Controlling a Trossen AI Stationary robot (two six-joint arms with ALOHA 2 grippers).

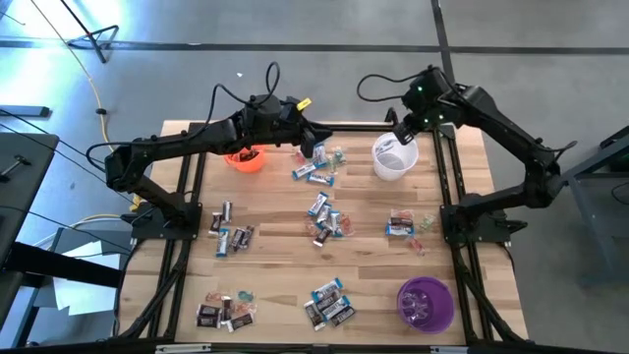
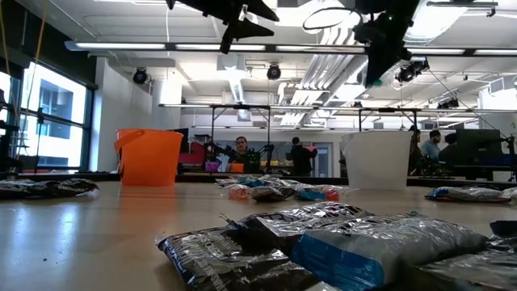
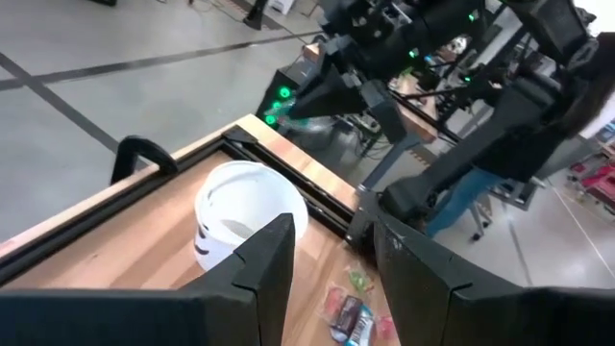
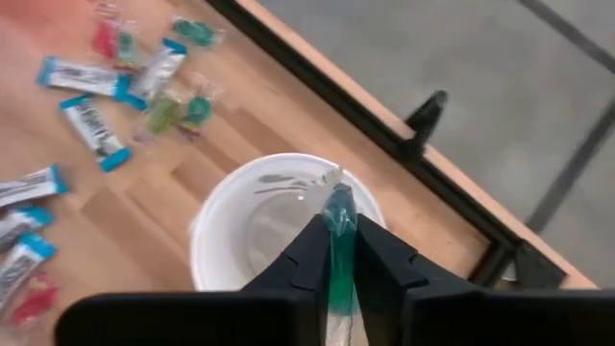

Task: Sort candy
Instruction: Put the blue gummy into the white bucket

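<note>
Right gripper [image 4: 338, 252]: poised directly over the round white plastic cup [image 4: 231, 240] at the table's far side. A teal-wrapped candy piece [image 4: 338, 219] sits pinched between its two dark fingers, the free end sticking out past the tips and pointing down into the cup's mouth. Fingers look nearly together on the wrapper; grip appears light, prob. on the point of letting go.

Left gripper [image 3: 332, 264]: fingers parted, nothing between them, hanging above the table beside the round orange plastic cup [image 1: 246, 157], facing across toward the white cup. Waiting.

Remaining candy: small wrapped pieces, mostly blue-and-white and dark brown, lie in loose clusters [image 1: 322, 218] on the wooden tabletop [image 1: 275, 280], nearer the camera side than either gripper. Round purple plastic cup [image 1: 425, 303] stands well apart, at the near right corner.

Risks, as judged:
- Thin wrapper may cling to one finger on release, then drop late once the arm is off the cup. Cause: crinkled film, narrow pinch.
- Piece seems held fairly high above the rim; could flutter, hit the rim and land on the table.
- Cup looks light; a descending finger touching the wall could tip or shift it.
- Both arms near the far edge; a left reach toward the centre cluster could cross the right arm's path.
</note>
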